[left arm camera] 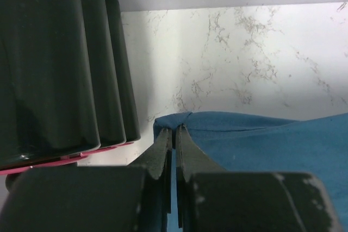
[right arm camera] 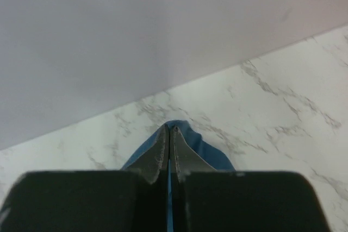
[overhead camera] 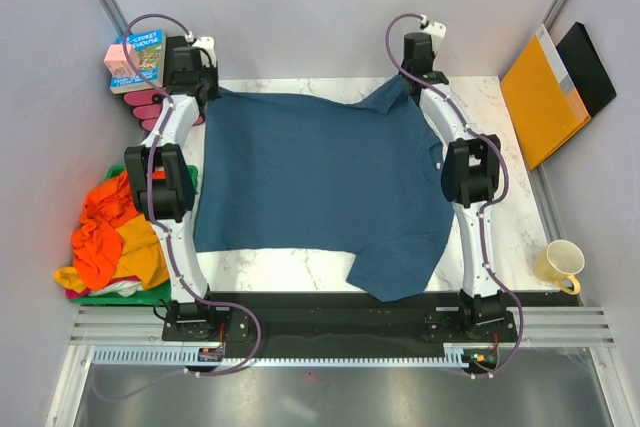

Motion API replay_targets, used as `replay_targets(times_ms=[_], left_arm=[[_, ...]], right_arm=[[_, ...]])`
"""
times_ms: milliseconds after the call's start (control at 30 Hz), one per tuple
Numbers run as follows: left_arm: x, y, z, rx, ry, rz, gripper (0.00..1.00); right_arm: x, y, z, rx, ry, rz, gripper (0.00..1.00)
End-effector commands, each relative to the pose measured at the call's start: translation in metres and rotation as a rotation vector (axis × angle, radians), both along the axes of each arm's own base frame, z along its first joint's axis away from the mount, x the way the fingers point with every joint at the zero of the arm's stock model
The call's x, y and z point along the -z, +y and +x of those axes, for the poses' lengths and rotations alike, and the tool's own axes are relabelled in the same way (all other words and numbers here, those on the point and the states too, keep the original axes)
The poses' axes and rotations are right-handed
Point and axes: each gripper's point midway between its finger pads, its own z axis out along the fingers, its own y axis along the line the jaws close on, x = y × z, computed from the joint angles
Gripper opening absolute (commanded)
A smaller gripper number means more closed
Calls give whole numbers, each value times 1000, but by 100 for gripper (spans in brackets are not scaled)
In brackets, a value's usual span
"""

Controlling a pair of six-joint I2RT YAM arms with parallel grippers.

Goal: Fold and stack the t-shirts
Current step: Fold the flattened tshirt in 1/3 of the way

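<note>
A dark teal-blue t-shirt (overhead camera: pixel 320 182) lies spread on the marble table, one sleeve hanging toward the near edge. My left gripper (overhead camera: pixel 207 87) is shut on its far left corner; the pinched cloth (left arm camera: pixel 179 120) shows at the fingertips (left arm camera: pixel 175 130). My right gripper (overhead camera: pixel 412 79) is shut on its far right corner, with blue cloth (right arm camera: pixel 201 145) bunched round the tips (right arm camera: pixel 170 129). Orange and mustard yellow t-shirts (overhead camera: pixel 115 232) lie in a heap off the table's left side.
A stack of dark cups with pink rims (overhead camera: pixel 150 112) and a small book (overhead camera: pixel 138 59) stand by the left gripper; the cups fill the left side of the left wrist view (left arm camera: pixel 60 63). A yellow mug (overhead camera: pixel 560 265) sits at the near right. An orange folder (overhead camera: pixel 545 97) leans at the right wall.
</note>
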Motion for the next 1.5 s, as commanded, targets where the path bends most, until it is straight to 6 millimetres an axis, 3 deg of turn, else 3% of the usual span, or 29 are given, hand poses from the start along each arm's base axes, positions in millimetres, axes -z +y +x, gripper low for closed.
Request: replay_targets(times_ms=[0,67,167,333,467,700,800,833,900,933,967,1033,1067,1467], left_arm=[[0,12,-9,-28,-3,55,2],[1,14,-12,-33,-3,67,2],[-2,19,-13,-42,-11,65,2],[-3,18,-10,-45,-17,51,2],[-13,17,-7,-45,-39,44,2],[-27,13,-14,-37,-59,24,2],[-28,13,-22,-38,-57,9,2],[-29,13,-24,-37,-60,3,2],[-31,17,-32,-42,-62,-1,2],[-31,18,-34,-43,-62,-2,2],[-28,20,-38,-48,-53,-2,2],[-34,27,-43,-59,-60,1,2],[-29,28,-47,-59,-50,3,2],[-13,34,-78,-39,-8,7,2]], right_arm=[[40,-60,-36,208,152,-105,0],[45,-88,-44,266,172,-107,0],[27,-94,-39,245,139,-86,0],[8,-57,-24,139,75,-40,0],[-8,-40,-16,96,26,-8,0],[-54,-14,-25,54,-37,-2,0],[-64,-3,-38,46,-35,-19,0],[-56,4,-43,38,-13,-27,0],[-73,9,-54,39,-37,-25,0],[-62,10,-60,36,-10,-31,0],[-78,10,-68,37,-37,-24,0],[-71,11,-79,36,-13,-28,0],[-82,10,-87,42,-27,-22,0],[-29,-6,-181,100,86,9,0]])
